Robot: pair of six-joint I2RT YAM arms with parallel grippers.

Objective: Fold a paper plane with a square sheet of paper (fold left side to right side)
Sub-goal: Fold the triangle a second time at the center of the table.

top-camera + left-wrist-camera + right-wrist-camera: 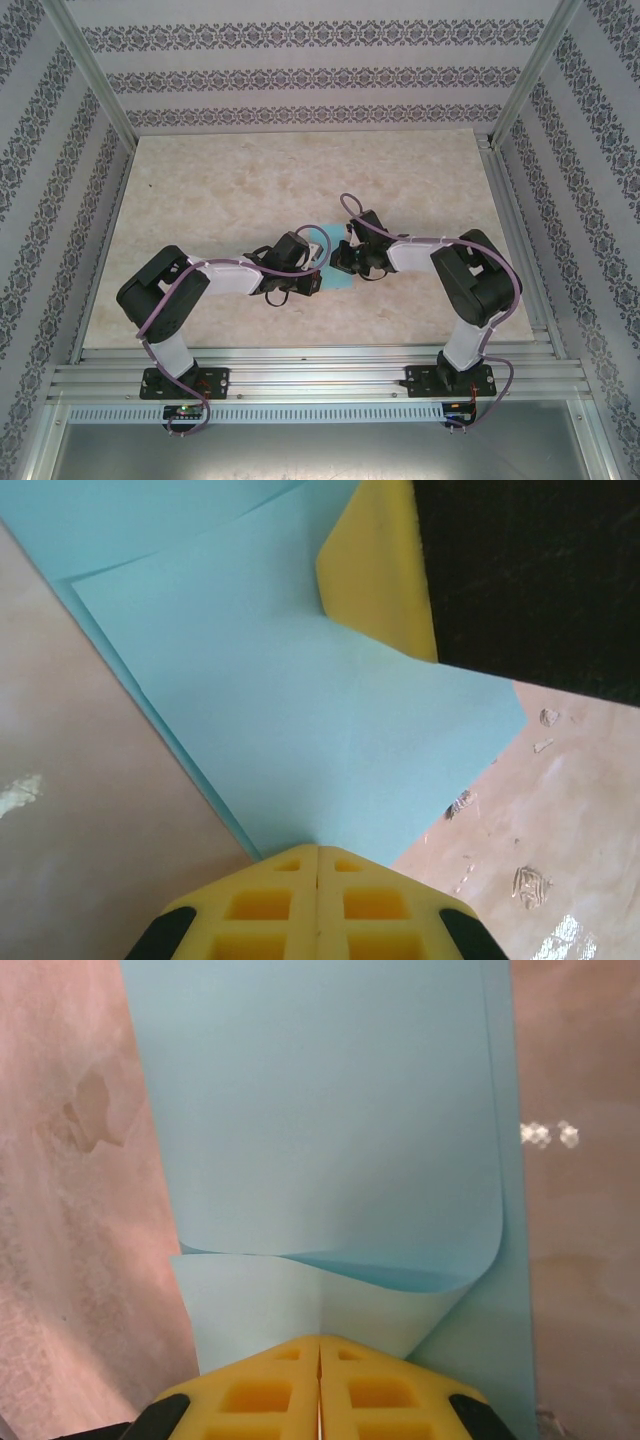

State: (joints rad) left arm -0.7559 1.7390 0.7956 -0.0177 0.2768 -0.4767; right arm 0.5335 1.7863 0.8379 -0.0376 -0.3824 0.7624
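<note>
Square sheet of paper (338, 279), thin smooth light-blue, flap curled over, at middle of marbled beige desk (220, 190). Left fingers (260, 910), yellow, closed tight, pinching its corner; right fingers (262, 1392) likewise clamping curled flap.

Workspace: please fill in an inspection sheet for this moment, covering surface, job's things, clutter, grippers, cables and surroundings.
Surface: table, a pale marbled board; a few scuffs show in the left wrist view.
Job's things: paper, light blue, lying between the two grippers. It is partly folded, with one layer curling over near the right gripper.
Clutter: nothing seen.
Grippers: left gripper shut on the paper's corner; right gripper shut on the paper's edge. The two meet over the sheet near the table's middle.
Cables: purple cables run along both arms, clear of the paper.
Surroundings: patterned walls on three sides; metal rail at the near edge, carrying the arm bases.
</note>
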